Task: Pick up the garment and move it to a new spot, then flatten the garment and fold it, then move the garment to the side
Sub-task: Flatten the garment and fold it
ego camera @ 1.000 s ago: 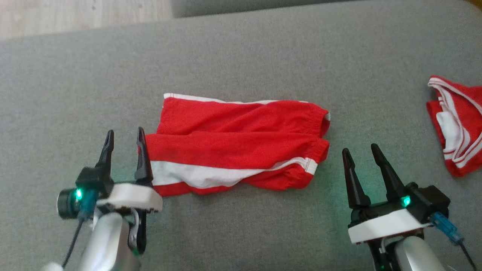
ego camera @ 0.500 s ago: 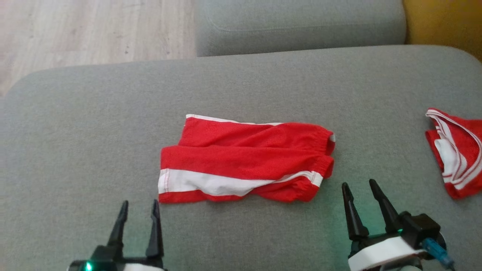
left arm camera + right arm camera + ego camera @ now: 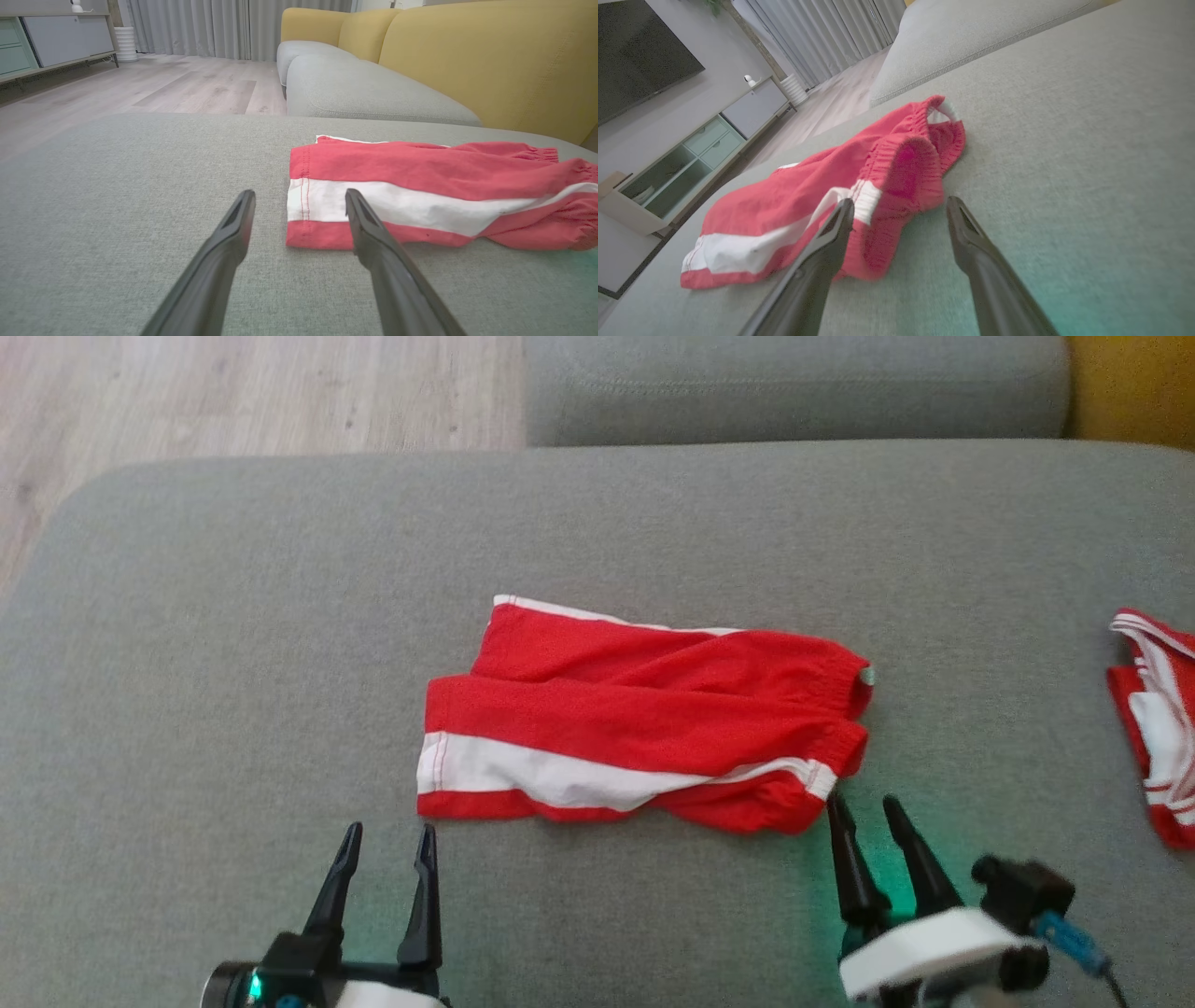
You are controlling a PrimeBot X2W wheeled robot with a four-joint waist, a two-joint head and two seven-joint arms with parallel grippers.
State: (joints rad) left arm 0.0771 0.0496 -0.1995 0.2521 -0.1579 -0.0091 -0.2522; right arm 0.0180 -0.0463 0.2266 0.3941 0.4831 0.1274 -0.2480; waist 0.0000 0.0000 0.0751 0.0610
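Matt cloth on coarse weave
The red shorts (image 3: 644, 719) are showing soft matt knit; the sofa cushion (image 3: 280, 616) is looking rough-woven; my left gripper (image 3: 300, 192) is showing smooth matt plastic.

- Folded red-and-white cloth shorts (image 3: 644, 728) lie mid-seat on the grey fabric sofa cushion (image 3: 233, 616).
- The left claw (image 3: 390, 829) sits before their left end, and the right claw (image 3: 860, 800) just beside their right corner.
- A second red-and-white striped garment (image 3: 1158, 747) lies well apart, right.

No readable text, label, brand, number or sign appears on anything in these views.
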